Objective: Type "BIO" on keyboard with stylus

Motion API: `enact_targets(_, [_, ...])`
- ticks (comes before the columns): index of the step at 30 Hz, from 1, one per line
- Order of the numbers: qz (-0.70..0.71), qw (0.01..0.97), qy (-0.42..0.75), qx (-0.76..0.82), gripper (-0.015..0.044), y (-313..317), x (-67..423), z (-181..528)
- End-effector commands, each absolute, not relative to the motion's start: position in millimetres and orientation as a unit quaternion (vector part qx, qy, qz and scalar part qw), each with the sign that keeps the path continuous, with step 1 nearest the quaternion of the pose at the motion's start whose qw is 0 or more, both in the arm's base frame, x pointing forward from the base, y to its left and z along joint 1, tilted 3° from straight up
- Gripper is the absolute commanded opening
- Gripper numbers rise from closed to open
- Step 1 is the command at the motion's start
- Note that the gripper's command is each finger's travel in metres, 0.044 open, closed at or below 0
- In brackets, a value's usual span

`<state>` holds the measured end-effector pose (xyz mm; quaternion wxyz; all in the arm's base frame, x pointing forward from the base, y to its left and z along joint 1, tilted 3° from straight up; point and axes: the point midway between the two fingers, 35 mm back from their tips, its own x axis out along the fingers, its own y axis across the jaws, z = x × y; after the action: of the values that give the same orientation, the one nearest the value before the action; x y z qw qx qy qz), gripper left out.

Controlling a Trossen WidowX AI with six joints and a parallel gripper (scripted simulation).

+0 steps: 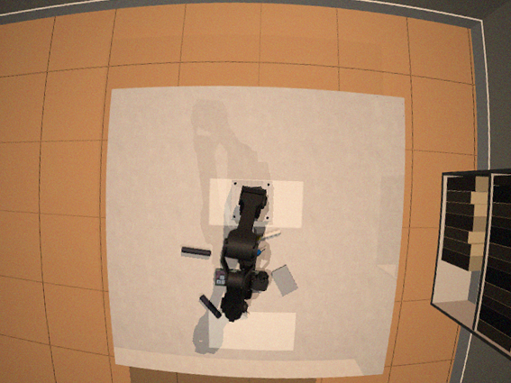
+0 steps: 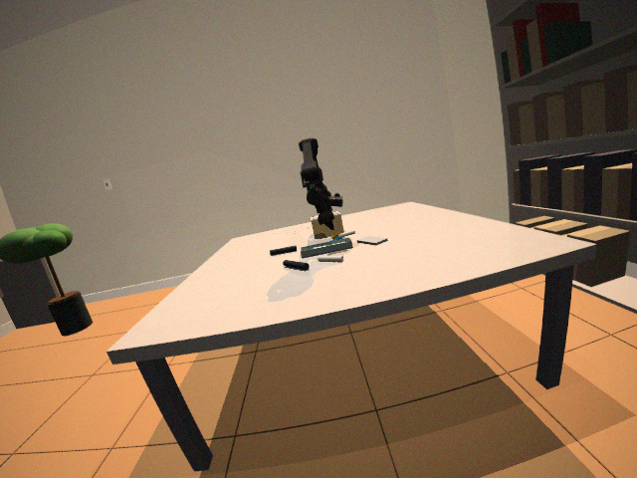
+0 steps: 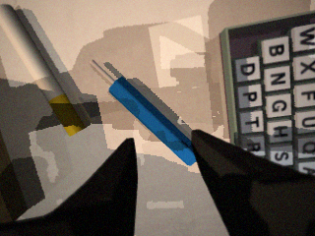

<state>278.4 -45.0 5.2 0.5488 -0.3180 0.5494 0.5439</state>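
Wrist view: pincer (image 3: 162, 147) with fingers apart, nothing between them, over a slim blue stylus (image 3: 150, 118) lying flat on the pale table (image 3: 148, 29), its thin metal tip toward the far edge. Just beside the right finger, a flat keyboard (image 3: 276, 84) with square lettered keys. Off toward the left edge, a pale cylinder (image 3: 34, 64) with a yellow band; no obstacle across the stylus.

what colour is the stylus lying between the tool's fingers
Bright blue with a thin pale tip; the stylus shows best in the wrist view.
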Motion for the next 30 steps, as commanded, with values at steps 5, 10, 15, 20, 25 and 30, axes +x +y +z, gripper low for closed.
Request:
enact_targets(5, [0.748,0.430,0.265,-0.429,0.0150,-35.9,257.2,-2.6])
enact_targets(10, [0.748,0.430,0.265,-0.429,0.0150,-35.9,257.1,-2.6])
enact_targets(15, [0.748,0.430,0.265,-0.429,0.0150,-35.9,257.1,-2.6])
enact_targets(20, [0.748,0.431,0.265,-0.429,0.0150,-35.2,256.7,-2.9])
enact_targets(25, [0.749,0.430,0.265,-0.429,0.0150,-35.3,256.6,-7.0])
enact_targets(30, [0.749,0.430,0.265,-0.429,0.0150,-35.4,256.5,-11.7])
